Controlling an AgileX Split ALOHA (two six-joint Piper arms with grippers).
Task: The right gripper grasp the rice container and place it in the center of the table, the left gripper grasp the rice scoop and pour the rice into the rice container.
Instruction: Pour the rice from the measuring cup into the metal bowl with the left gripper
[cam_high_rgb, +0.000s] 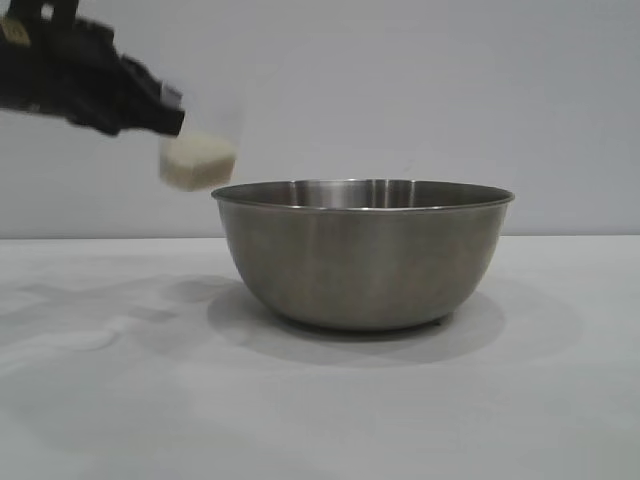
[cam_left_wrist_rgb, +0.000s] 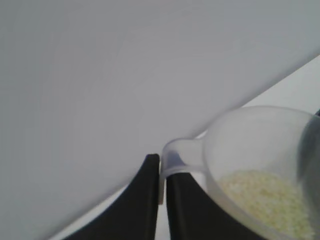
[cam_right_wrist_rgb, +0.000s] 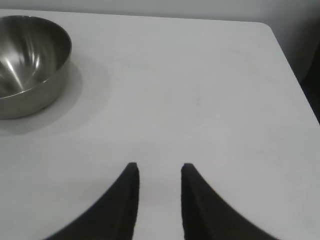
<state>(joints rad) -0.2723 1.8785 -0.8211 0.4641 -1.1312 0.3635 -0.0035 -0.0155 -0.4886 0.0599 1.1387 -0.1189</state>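
The rice container (cam_high_rgb: 365, 255), a big steel bowl, stands on the white table (cam_high_rgb: 100, 400) at the middle; in the right wrist view the rice container (cam_right_wrist_rgb: 27, 62) sits far off. My left gripper (cam_high_rgb: 170, 115) hangs up at the left, just beyond the bowl's rim, shut on the loop handle of the rice scoop (cam_high_rgb: 198, 160). The clear cup is tilted and holds off-white rice (cam_high_rgb: 195, 170). In the left wrist view my left gripper (cam_left_wrist_rgb: 162, 167) pinches the handle of the rice scoop (cam_left_wrist_rgb: 260, 150), with the rice (cam_left_wrist_rgb: 265, 195) inside. My right gripper (cam_right_wrist_rgb: 159, 170) is open over bare table, away from the bowl.
The table's right edge and rounded far corner (cam_right_wrist_rgb: 272, 30) show in the right wrist view, with dark floor beyond. A plain pale wall (cam_high_rgb: 450, 90) stands behind the table.
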